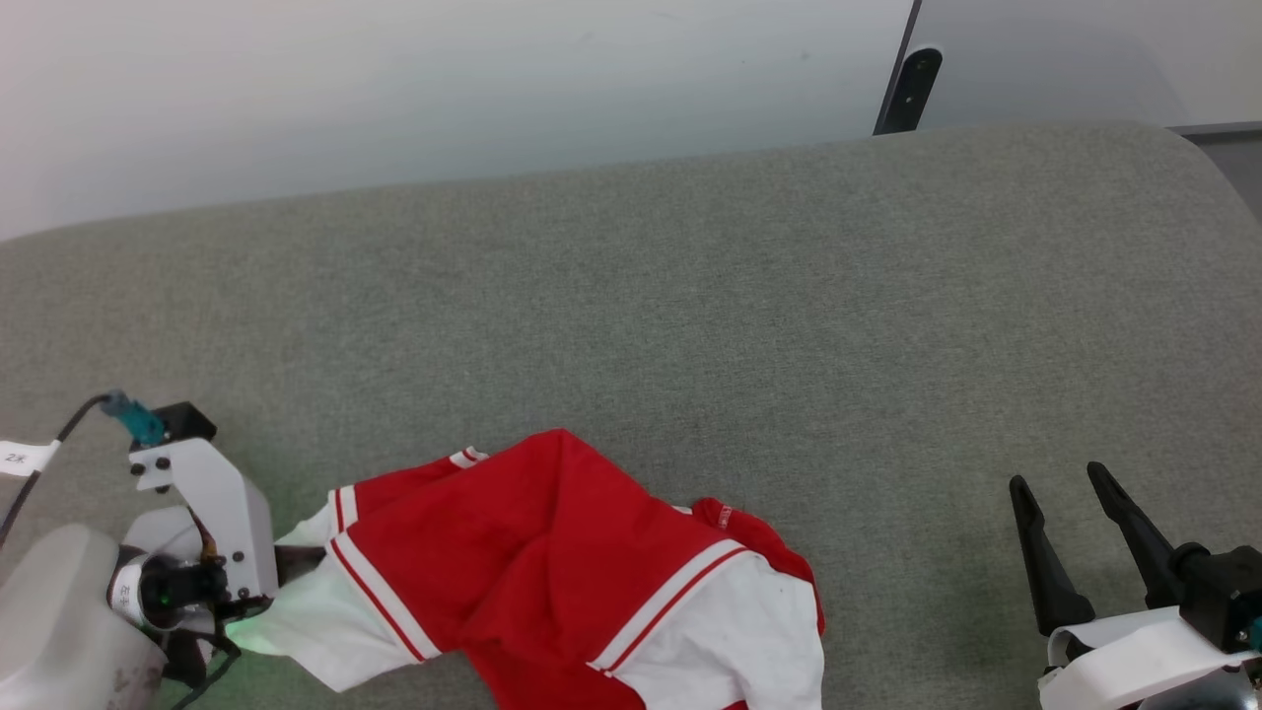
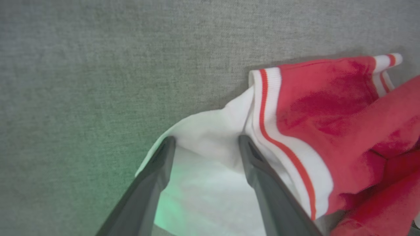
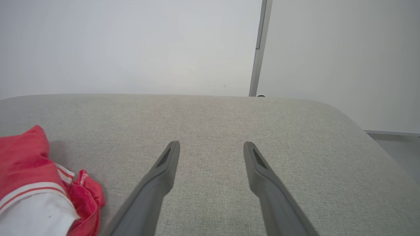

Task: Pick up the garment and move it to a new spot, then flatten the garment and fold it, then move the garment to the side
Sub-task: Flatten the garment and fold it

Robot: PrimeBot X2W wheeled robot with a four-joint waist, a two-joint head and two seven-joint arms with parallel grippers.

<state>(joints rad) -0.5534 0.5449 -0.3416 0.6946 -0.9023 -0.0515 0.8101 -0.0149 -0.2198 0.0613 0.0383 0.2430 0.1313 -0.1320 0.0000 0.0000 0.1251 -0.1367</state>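
The garment (image 1: 552, 562) lies crumpled on the grey cushion near the front edge, red body in the middle, white sleeves with red-and-white trim at both ends. Lettering shows on a white cable tag by my left arm. My left gripper (image 1: 296, 564) reaches in from the lower left at the left white sleeve. In the left wrist view this gripper (image 2: 206, 139) is open, its fingers (image 2: 154, 177) lying apart over the white sleeve of the garment (image 2: 311, 108). My right gripper (image 1: 1055, 478) stands open at the lower right, apart from the shirt. In the right wrist view, the garment (image 3: 26, 177) sits left of the open right gripper (image 3: 211, 144).
The grey upholstered surface (image 1: 749, 316) stretches wide behind and to the right of the shirt, rounding off at its right end (image 1: 1218, 187). A white wall rises behind it. A dark post (image 1: 907, 89) stands past the back edge at the upper right.
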